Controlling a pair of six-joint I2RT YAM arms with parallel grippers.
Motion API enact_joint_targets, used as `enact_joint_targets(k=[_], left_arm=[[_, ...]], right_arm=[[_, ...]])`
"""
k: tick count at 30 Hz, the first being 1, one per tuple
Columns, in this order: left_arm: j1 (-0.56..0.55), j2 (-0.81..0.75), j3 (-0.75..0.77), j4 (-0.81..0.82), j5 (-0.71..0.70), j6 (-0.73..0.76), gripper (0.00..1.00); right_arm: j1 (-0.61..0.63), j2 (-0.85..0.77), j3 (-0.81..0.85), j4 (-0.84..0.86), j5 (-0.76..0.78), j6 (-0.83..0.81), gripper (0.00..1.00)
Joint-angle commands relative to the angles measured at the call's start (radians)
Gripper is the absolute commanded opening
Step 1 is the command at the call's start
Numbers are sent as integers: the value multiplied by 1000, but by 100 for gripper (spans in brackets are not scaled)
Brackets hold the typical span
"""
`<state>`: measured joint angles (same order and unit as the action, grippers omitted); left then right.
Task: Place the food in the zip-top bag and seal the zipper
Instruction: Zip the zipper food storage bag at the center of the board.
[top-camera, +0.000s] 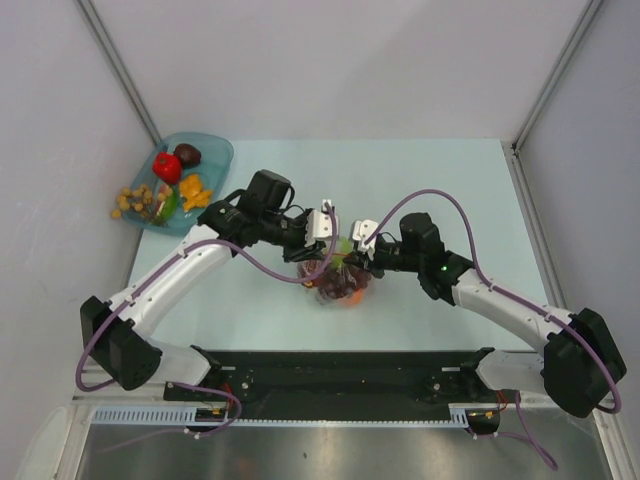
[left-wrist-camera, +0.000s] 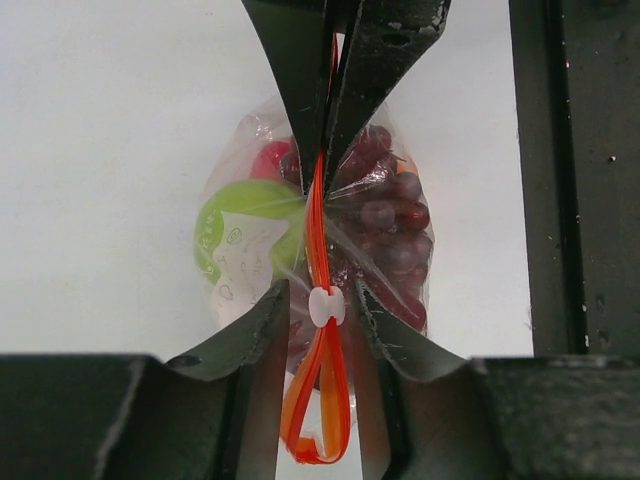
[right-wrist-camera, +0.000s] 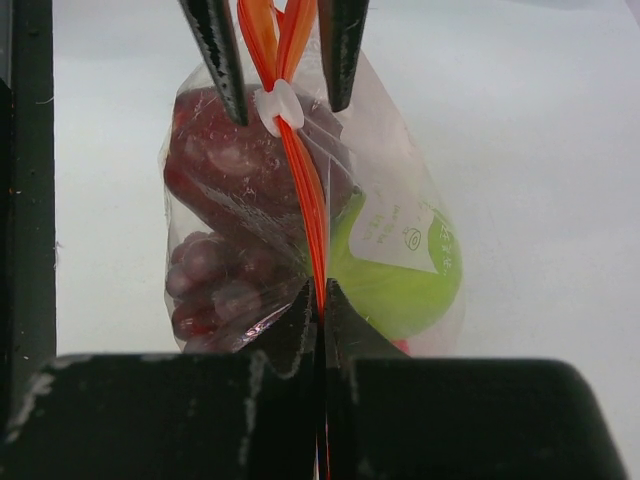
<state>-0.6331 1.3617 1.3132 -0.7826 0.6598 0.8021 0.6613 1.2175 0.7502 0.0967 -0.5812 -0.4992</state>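
- A pale green table (top-camera: 480, 200) stands between plain grey walls (top-camera: 330, 60), with two arms reaching in from its near edge.
- At the far left corner lies one shallow teal tray (top-camera: 215, 150). It holds one red piece (top-camera: 167, 167), one dark round piece (top-camera: 187, 154), a cluster of orange bits (top-camera: 193, 190) and a scatter of small yellow bits (top-camera: 135, 200) that spills over its left rim.
- The left gripper (left-wrist-camera: 322, 295) has its two fingers apart, one on each side of the single white slider (left-wrist-camera: 327, 305); no pad visibly presses on it.
- One zip-top bag (right-wrist-camera: 400, 150) hangs at the table's middle, between the two grippers, with its one white label (left-wrist-camera: 240, 260) facing out.
- Counted through the plastic: one green apple (right-wrist-camera: 400, 290), one dark grape bunch (right-wrist-camera: 215, 250), one large dark red fruit and a sliver of another red one (left-wrist-camera: 268, 158). An orange patch (top-camera: 352, 297) shows at the bag's near side.
- The red-orange zipper (right-wrist-camera: 305, 190) runs as one joined strip from the slider to the right gripper. On the slider's other side its two strips part.
- The right gripper (right-wrist-camera: 320, 290) has its fingers pinched together on the zipper's end.
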Motion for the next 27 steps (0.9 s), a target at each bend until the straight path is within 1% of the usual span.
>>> enact_joint_targets(k=[1,3,4,6,7,9,10,11,12,13,15,16,18,19,21,22,23,24,25,26,27], left_arm=[[-8,17,34,14,18,2,31],[-8,22,35,-23,11,23,29],[-8,22,34,-29,5,32,27],[-8,20,29,-49,-15,43,18],[-1,14,29,-53,-19,46,8],[18,5,38,-78,-11,51,2],[51,-9,46,-78,10,31,6],[71,-16,53,-72,20,11,13],[91,-22,72,-66,32,-45,18],[131,-29,83,-64,69,-67,18],[164,-32,92,-79,96,-93,15],[177,-33,87,-89,95,-86,12],[184,-55,43,-87,71,-86,11],[211,-67,26,-74,70,-93,16],[242,-93,-9,-40,92,-110,20],[256,-99,-18,-34,90,-107,32],[257,-107,-29,-24,84,-93,38],[259,-134,-73,-12,78,-71,43],[259,-153,-104,46,72,-66,55],[260,-171,-139,86,64,-63,62],[257,-205,-207,127,46,-52,68]], right_arm=[[9,-41,47,46,9,-13,0],[8,-44,47,40,7,-19,0],[8,-44,47,37,9,-19,0],[4,-50,47,28,6,-22,0],[3,-50,47,21,6,-25,0],[-5,-58,47,3,4,-33,0],[-12,-61,46,-5,3,-36,0],[-17,-64,46,-9,4,-36,0],[-28,-67,46,-15,-2,-36,0],[-31,-70,46,-20,-5,-38,0],[-46,-73,46,-34,-14,-42,0],[-54,-75,46,-35,-22,-41,0],[-71,-75,46,-44,-45,-42,0],[-74,-76,46,-46,-48,-45,0],[-80,-81,46,-49,-63,-47,0],[-88,-82,46,-51,-69,-44,0],[-91,-84,46,-48,-72,-41,0],[-92,-85,46,-46,-81,-39,0],[-97,-85,46,-46,-86,-39,0],[-98,-87,46,-46,-89,-38,0],[-98,-87,46,-46,-95,-39,0]])
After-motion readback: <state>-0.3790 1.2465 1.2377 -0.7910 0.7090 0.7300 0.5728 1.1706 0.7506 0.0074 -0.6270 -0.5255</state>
